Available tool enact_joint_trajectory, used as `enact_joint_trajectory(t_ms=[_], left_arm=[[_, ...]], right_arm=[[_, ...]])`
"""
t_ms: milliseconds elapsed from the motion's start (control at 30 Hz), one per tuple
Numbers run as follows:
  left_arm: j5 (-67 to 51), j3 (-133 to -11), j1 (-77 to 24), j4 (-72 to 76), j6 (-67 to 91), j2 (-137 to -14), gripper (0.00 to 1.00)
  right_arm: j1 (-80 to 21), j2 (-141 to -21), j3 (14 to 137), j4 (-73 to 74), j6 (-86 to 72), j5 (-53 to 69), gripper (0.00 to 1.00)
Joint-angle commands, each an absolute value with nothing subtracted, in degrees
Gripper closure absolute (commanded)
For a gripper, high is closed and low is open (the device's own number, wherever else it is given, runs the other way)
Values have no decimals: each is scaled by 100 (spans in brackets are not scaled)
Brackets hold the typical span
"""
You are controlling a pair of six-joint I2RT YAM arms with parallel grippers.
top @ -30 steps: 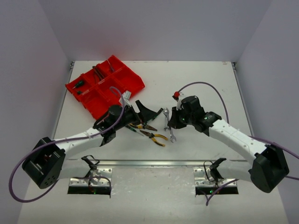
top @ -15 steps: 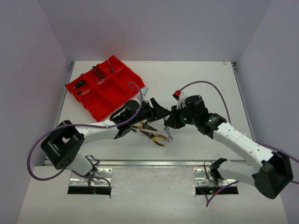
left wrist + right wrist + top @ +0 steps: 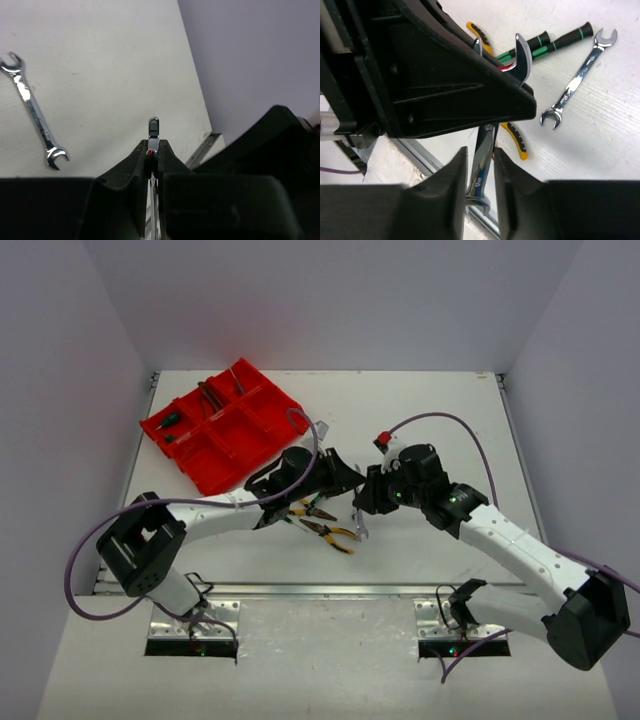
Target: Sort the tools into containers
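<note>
**Item:** silver wrench — off the table, in mid-workspace between the two arms, above the loose tools.
- Its upper part is nipped edge-on by the left gripper, which is closed tight on it, a chrome tip showing past the pads.
- Its shank stands between the fingers of the right gripper.
- Reading: a hand-to-hand transfer, probably because the tray lies on the left arm's side.

**Right gripper:** fingers set close about the shank. Whether the pads press it cannot be told from the wrist view.

**Also on the table:**
- The second wrench lies flat on the table, apart from the rest and unsorted.
- Two pairs of yellow-handled pliers lie just beneath the meeting grippers.
- The green-black screwdrivers lie beside the pliers, partly hidden by the left gripper.

**Red tray**: far-left part of the table, set at an angle, near the left arm and apart from the pile.
- One screwdriver lies in its left-hand compartment.
- A few dark tools lie in a far compartment.
- The nearer compartments look bare.

**Judgement:**
- Sorting is at an early stage — most tools are outside the tray.
- The next move calls for the right jaws to stand clear of the shank before the left arm carries the wrench off.
- The risk is that so thin an edge-on pinch lets the wrench pivot or slip.
</note>
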State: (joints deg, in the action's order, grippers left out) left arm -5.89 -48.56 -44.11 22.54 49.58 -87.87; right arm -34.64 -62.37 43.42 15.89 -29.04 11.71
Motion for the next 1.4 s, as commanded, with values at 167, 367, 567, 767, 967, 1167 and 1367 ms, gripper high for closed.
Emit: enact_joint_trajectory(t_ms=[167,367,567,767,967,1167,1367], left_arm=[[1912,-6855,-2885,-310,4047,-8830,100],[2018,-8262,-1717,180,2793,-10011,100],[955,-9822,-1183,662,1508,-11344,100],[967,-10490,-1139,592,1191,-12201,100],[1065,-10276,-1134,649,1097,-12516,100],[1274,-10033,-1156,360,1262,-12308,61],[1228,-10093,-1351,-342,1634,-11135,6]], right_arm=[[-3489,-5130,4335,2298,-2909,-419,1],[-3489,-4589,3935,2434,-2922,-217,1],[-3489,-4463,3723,2465,-2891,117,1],[-3489,-4451,3607,2371,-2856,100,1],[-3489,-4620,3580,2311,-2885,55,1],[-3485,-4808,3731,2342,-2997,-45,1],[-3481,-5960,4288,2417,-3193,-524,1]])
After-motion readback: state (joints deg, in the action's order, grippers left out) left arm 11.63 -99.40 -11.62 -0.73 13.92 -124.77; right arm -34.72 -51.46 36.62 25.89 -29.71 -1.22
